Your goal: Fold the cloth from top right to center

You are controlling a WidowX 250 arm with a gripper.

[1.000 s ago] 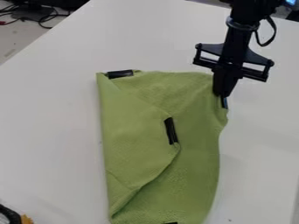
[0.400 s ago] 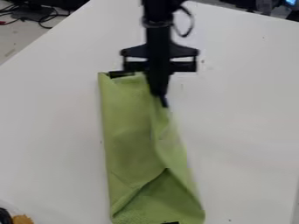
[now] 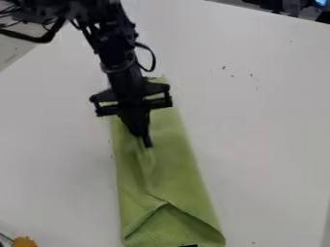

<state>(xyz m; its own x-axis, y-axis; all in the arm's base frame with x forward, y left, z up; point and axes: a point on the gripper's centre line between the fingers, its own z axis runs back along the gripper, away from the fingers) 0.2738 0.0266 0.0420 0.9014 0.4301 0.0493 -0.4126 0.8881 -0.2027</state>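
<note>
Gripper [image 3: 147, 144] fingers pinch narrow on the cloth [image 3: 182, 169], left of the scene's middle. Green and finely textured, the cloth lies folded in a long strip on the white table [image 3: 270, 125], narrower at the far end than the near. Creases run nearward from the fingertips; layers make a peak near its near end, where a black tab [image 3: 188, 245] shows.

White desk, floor at upper left

Desk [image 3: 264, 149] pale, top smooth-looking, dark specks [image 3: 251, 75] scattered towards the far side. Light soft, diffuse. Upper left: light grey floor [image 3: 14, 54], dark cables [image 3: 7, 21]. Upper right, past desk edge: dark clutter [image 3: 270, 5], small bright blue glow [image 3: 321, 2].
</note>
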